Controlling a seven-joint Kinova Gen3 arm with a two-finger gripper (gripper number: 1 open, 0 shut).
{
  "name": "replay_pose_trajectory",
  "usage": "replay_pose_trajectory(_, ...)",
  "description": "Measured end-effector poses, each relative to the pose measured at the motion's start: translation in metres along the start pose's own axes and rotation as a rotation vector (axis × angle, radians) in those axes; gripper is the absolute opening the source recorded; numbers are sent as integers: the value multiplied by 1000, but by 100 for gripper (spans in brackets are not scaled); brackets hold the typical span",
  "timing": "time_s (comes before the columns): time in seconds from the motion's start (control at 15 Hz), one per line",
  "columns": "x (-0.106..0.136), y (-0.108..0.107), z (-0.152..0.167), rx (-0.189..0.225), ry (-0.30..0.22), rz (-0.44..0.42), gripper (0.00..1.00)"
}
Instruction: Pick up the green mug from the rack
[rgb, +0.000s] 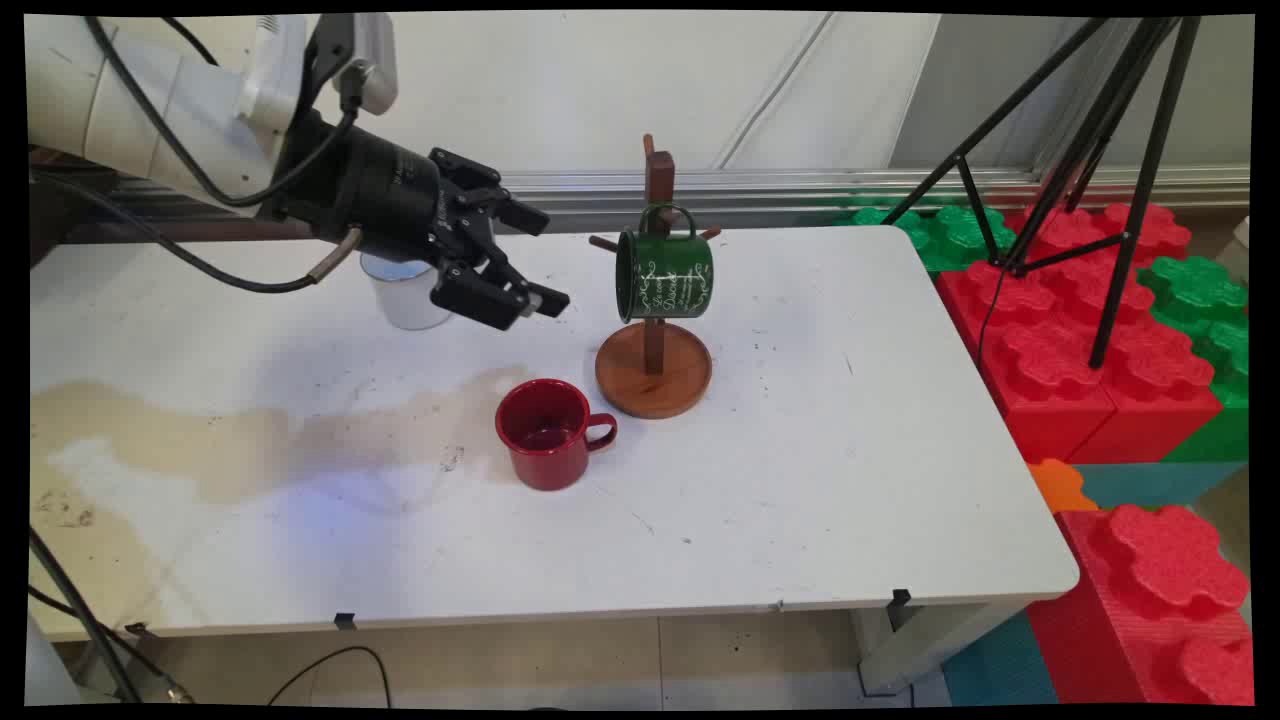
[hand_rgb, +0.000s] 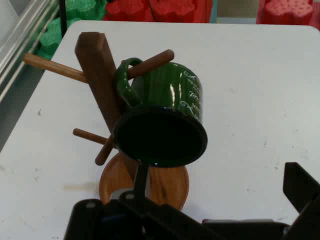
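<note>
Green mug (rgb: 664, 276): frame centre, hung by its handle on a peg of the wooden mug tree (rgb: 655, 358), mouth facing left toward the gripper (rgb: 535, 258). Gripper: left of the mug, clear of it, jaws spread wide, holding nothing. White cup (rgb: 405, 295) behind gripper; red mug (rgb: 548, 432) below.

White, rounded arm links (rgb: 130, 110) up top, glossy plastic look. Black cables (rgb: 170, 150) looped loosely along the outside. Chunky black cylindrical wrist (rgb: 375, 195), faint lettering on it, probably a maker's label. Black hand (rgb: 535, 260) with angular linkage and two blocky fingers.
</note>
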Motion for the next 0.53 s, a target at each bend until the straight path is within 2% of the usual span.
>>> replay_pose_trajectory(0.27,13,7,8,-4,-9,-80,100)
replay_pose_trajectory(0.53,34,14,27,7,6,-187,100)
